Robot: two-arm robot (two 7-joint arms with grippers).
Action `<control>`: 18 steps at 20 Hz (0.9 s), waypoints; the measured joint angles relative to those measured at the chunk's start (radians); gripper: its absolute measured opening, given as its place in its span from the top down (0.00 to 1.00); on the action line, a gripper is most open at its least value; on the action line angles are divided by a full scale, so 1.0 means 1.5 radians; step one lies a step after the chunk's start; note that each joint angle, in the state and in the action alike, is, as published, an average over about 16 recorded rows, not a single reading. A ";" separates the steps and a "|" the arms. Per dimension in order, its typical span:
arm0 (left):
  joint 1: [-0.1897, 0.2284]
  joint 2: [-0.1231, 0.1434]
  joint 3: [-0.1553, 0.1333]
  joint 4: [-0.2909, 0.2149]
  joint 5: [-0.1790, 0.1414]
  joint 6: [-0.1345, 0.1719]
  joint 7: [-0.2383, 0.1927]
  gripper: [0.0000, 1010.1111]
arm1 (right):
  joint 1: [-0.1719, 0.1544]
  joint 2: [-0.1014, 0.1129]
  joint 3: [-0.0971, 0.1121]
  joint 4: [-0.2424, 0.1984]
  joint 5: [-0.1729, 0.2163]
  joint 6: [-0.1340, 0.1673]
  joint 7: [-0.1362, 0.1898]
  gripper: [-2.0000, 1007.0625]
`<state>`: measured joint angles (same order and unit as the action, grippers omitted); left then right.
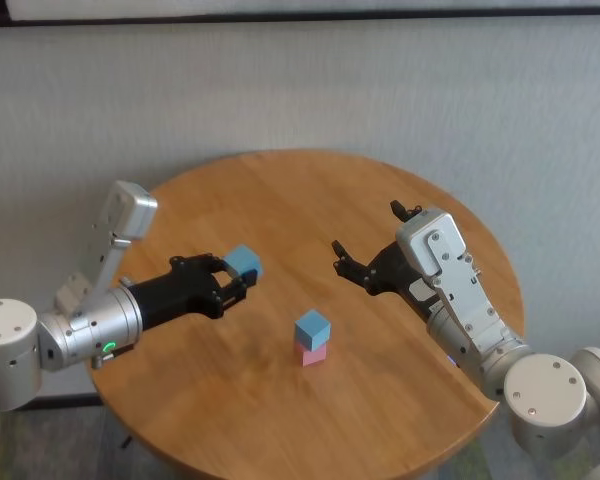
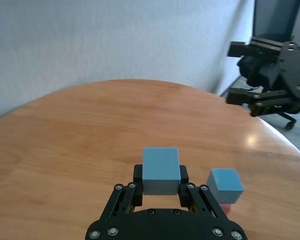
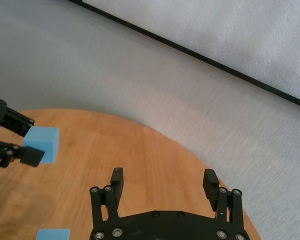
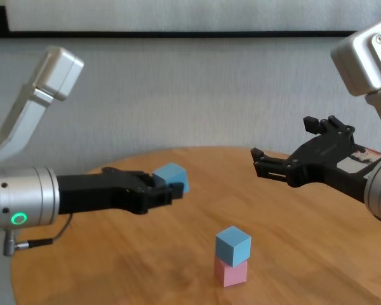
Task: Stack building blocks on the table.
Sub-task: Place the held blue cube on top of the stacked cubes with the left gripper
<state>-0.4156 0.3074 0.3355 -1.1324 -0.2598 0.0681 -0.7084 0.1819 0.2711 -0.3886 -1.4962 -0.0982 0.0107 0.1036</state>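
A light blue block (image 1: 312, 327) rests on a pale pink block (image 1: 313, 353) near the middle front of the round wooden table (image 1: 280, 190); the pair also shows as blue block (image 4: 233, 244) on pink block (image 4: 230, 272). My left gripper (image 1: 242, 278) is shut on a second light blue block (image 1: 244, 262), held in the air up and to the left of that stack. The held block (image 2: 161, 170) sits between the fingers (image 2: 187, 187), with the stack's top block (image 2: 224, 185) beyond. My right gripper (image 1: 372, 240) hovers open and empty to the right of the stack.
A grey wall stands behind the table. The table's far half (image 1: 310, 200) carries nothing. In the right wrist view, the open right gripper (image 3: 163, 184) looks across the table at the held blue block (image 3: 42, 144).
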 joint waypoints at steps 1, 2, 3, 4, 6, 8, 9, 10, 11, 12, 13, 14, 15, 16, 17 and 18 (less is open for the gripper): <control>0.002 0.002 0.005 -0.007 -0.005 -0.001 -0.012 0.60 | 0.000 0.000 0.000 0.000 0.000 0.000 0.000 0.00; 0.003 0.004 0.011 -0.013 -0.009 -0.003 -0.023 0.60 | 0.000 0.000 0.000 0.000 0.000 0.000 0.000 0.00; 0.004 0.006 0.016 -0.017 -0.013 -0.005 -0.035 0.60 | 0.000 0.000 0.000 0.000 0.000 0.000 0.000 0.00; 0.005 0.008 0.021 -0.020 -0.017 -0.007 -0.045 0.60 | 0.000 0.000 0.000 0.000 0.000 0.000 0.000 0.00; 0.003 0.010 0.032 -0.020 -0.021 -0.010 -0.062 0.60 | 0.000 0.000 0.000 0.000 0.000 0.000 0.000 0.00; -0.001 0.010 0.043 -0.016 -0.024 -0.013 -0.076 0.60 | 0.000 0.000 0.000 0.000 0.000 0.000 0.000 0.00; -0.003 0.010 0.048 -0.013 -0.025 -0.015 -0.081 0.60 | 0.000 0.000 0.000 0.000 0.000 0.000 0.000 0.00; -0.006 0.009 0.054 -0.010 -0.026 -0.017 -0.086 0.60 | 0.000 0.000 0.000 0.000 0.000 0.000 0.000 0.00; -0.008 0.008 0.058 -0.006 -0.027 -0.018 -0.090 0.60 | 0.000 0.000 0.000 0.000 0.000 0.000 0.000 0.00; -0.012 0.007 0.063 -0.002 -0.027 -0.019 -0.094 0.60 | 0.000 0.000 0.000 0.000 0.000 0.000 0.000 0.00; -0.015 0.005 0.068 0.003 -0.027 -0.021 -0.097 0.60 | 0.000 0.000 0.000 0.000 0.000 0.000 0.000 0.00; -0.019 0.003 0.072 0.008 -0.028 -0.021 -0.099 0.60 | 0.000 0.000 0.000 0.000 0.000 0.000 0.000 0.00; -0.023 0.001 0.077 0.014 -0.028 -0.022 -0.102 0.60 | 0.000 0.000 0.000 0.000 0.000 0.000 0.000 0.00; -0.027 -0.001 0.080 0.019 -0.028 -0.023 -0.103 0.60 | 0.000 0.000 0.000 0.000 0.000 0.000 0.000 0.00; -0.031 -0.003 0.084 0.025 -0.029 -0.024 -0.105 0.60 | 0.000 0.000 0.000 0.000 0.000 0.000 0.000 0.00; -0.034 -0.006 0.088 0.031 -0.030 -0.024 -0.107 0.60 | 0.000 0.000 0.000 0.000 0.000 0.000 0.000 0.00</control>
<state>-0.4672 0.2987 0.4668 -1.0863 -0.3047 0.0316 -0.8683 0.1819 0.2711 -0.3886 -1.4962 -0.0982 0.0107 0.1036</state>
